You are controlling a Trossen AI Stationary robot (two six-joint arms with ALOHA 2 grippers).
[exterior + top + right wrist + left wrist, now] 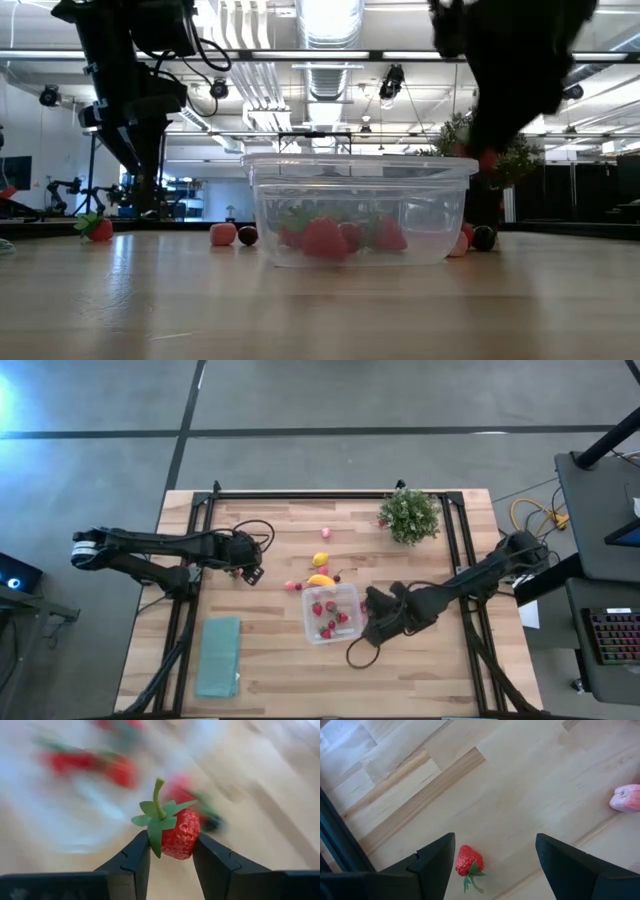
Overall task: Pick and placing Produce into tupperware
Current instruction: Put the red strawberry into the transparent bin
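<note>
my right wrist view alone shows the right gripper (170, 855) clamped on a strawberry (179, 834); left gripper (495, 865) apart over another berry (468, 861).

strawberry (181, 834): red, green leaves | tupperware (348, 598): clear | lemon (321, 559): yellow | table (280, 660): pale wood

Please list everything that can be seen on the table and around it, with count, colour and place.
box: one, clear, table centre, strawberries inside
held strawberry: one, red, between the right gripper's fingers
loose strawberry: one, red, on the wood under the left gripper
lemon: one, yellow, behind the box
pink fruit: several, behind the box
plant: one, green, far right
mat: one, teal, front left
table: one, light wood
left gripper: open, over the loose strawberry
right gripper: shut on the held strawberry, beside the box
</note>
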